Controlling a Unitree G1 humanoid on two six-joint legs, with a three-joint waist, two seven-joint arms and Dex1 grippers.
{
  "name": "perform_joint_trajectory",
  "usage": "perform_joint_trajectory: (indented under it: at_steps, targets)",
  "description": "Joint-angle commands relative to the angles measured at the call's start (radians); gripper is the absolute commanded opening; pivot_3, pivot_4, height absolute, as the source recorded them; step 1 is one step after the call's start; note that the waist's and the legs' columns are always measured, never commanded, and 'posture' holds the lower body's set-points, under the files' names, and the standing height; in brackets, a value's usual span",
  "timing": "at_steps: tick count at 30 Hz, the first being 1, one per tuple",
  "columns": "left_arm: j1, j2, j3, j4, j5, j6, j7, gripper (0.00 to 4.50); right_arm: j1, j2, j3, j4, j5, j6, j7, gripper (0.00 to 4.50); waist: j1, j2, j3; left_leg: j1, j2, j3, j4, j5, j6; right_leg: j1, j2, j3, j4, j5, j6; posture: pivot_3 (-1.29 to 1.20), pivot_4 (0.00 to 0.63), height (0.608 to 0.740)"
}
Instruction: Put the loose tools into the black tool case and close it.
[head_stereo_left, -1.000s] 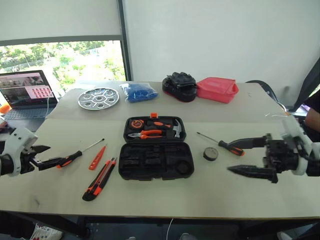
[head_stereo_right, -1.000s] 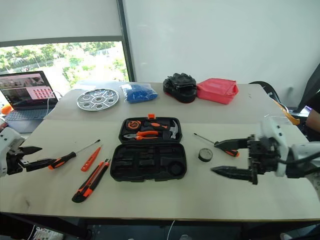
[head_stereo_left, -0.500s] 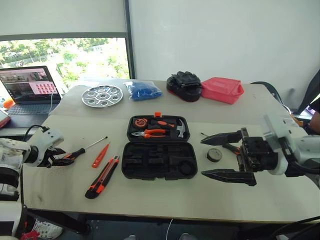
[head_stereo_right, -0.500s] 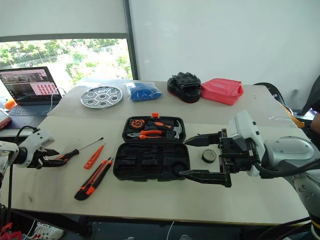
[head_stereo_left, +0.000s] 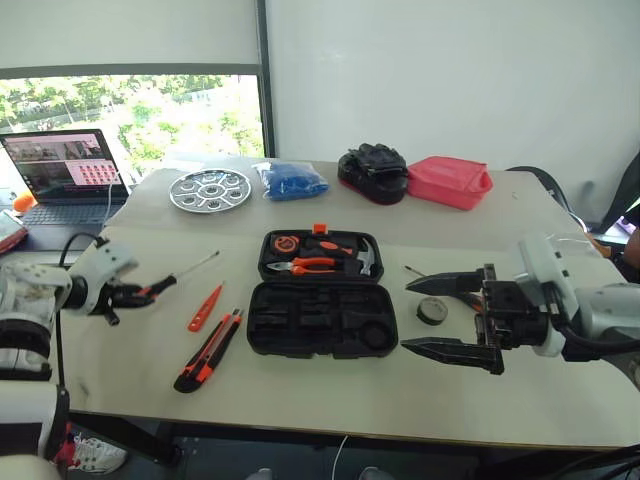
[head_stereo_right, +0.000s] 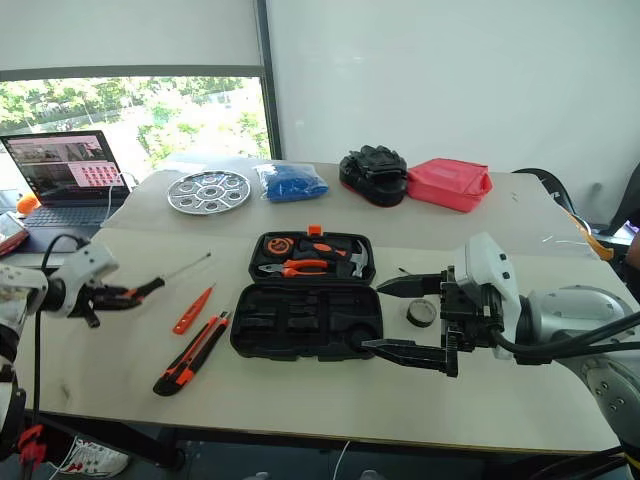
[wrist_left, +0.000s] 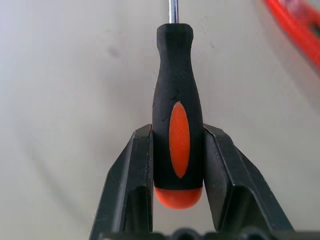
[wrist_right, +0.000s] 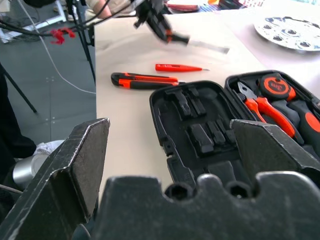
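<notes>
Bare bench (head_stereo_left: 300, 385) runs open along the lower frame, in front of my black tool case (head_stereo_left: 321, 320). Left of centre, the utility knife (head_stereo_left: 204, 350) and slim orange tool (head_stereo_left: 204, 307) block that side; my spread right claw (head_stereo_left: 432, 316) crowds the tape roll (head_stereo_left: 432, 311).

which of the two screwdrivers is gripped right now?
The screwdriver on the robot's left: the left gripper is clamped on its handle. The other screwdriver lies loose, right of the black tool case.
</notes>
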Motion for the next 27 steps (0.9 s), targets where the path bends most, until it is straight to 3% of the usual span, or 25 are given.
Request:
perform_joint_trajectory:
  at_steps: [1, 6, 14, 27]
  targets:
    - [-0.102, -0.052, 0.027, -0.108, -0.067, 0.010, -0.089, 0.87, 0.006, -0.007, -0.041, -0.021, -0.006, -0.012, -0.029, 4.50, 0.005, 0.000, 0.000, -0.001, -0.001, 0.000, 0.001, 0.000, 0.000, 0.000, 0.000, 0.000, 0.000, 0.000, 0.001, 0.00, 0.150, 0.740]
    - [-0.137, -0.171, -0.095, -0.284, -0.035, 0.036, -0.239, 0.87, 0.025, 0.004, -0.041, -0.014, -0.055, -0.031, -0.072, 4.50, 0.005, 0.000, 0.000, -0.003, -0.001, -0.001, 0.006, -0.001, 0.001, 0.001, 0.000, -0.001, 0.000, 0.001, 0.002, 0.00, 0.150, 0.740]
    - [-0.120, -0.349, -0.293, -0.465, 0.069, 0.158, -0.265, 0.87, 0.082, 0.027, -0.065, -0.059, -0.082, -0.023, -0.148, 4.50, -0.010, 0.000, 0.000, -0.004, -0.001, -0.001, 0.006, -0.001, 0.002, 0.000, 0.001, 0.000, 0.000, 0.001, 0.002, 0.00, 0.150, 0.740]
    - [-0.127, -0.405, -0.351, -0.349, 0.179, 0.058, -0.163, 0.87, 0.140, 0.031, -0.107, -0.084, -0.066, -0.008, -0.210, 4.50, -0.009, 0.000, 0.000, -0.003, -0.002, -0.004, 0.007, -0.001, 0.002, 0.001, 0.001, 0.001, 0.001, 0.001, 0.003, 0.00, 0.150, 0.740]
